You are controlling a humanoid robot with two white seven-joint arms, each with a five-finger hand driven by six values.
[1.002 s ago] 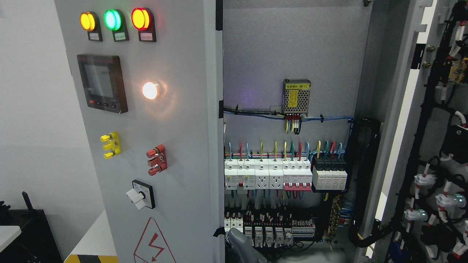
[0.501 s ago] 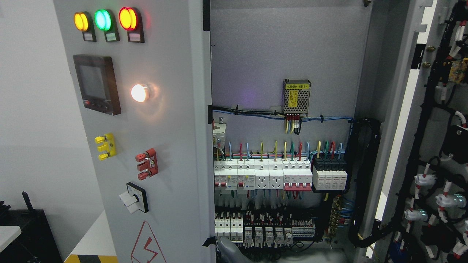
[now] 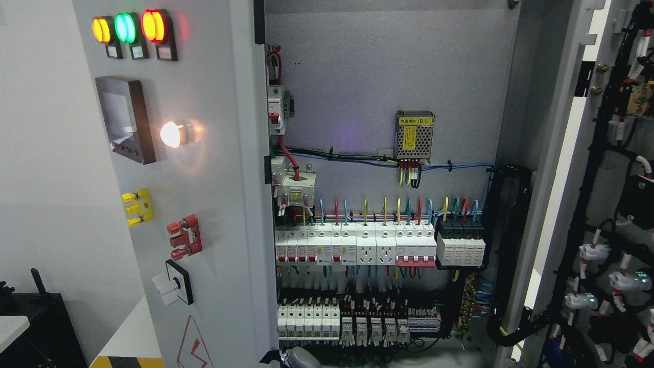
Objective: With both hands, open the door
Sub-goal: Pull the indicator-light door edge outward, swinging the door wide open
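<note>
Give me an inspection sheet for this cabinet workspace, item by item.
Surface: grey backplate, bare at top.
Job's things: left door swung partly open; right door wide open, wiring on its inside.
Clutter: nothing seen.
Hands: a grey rounded part at the bottom edge by the left door; side and fingers cannot be told.
Cables: coloured wires above breaker row; black loom at right.
Surroundings: white wall, black box lower left.
</note>
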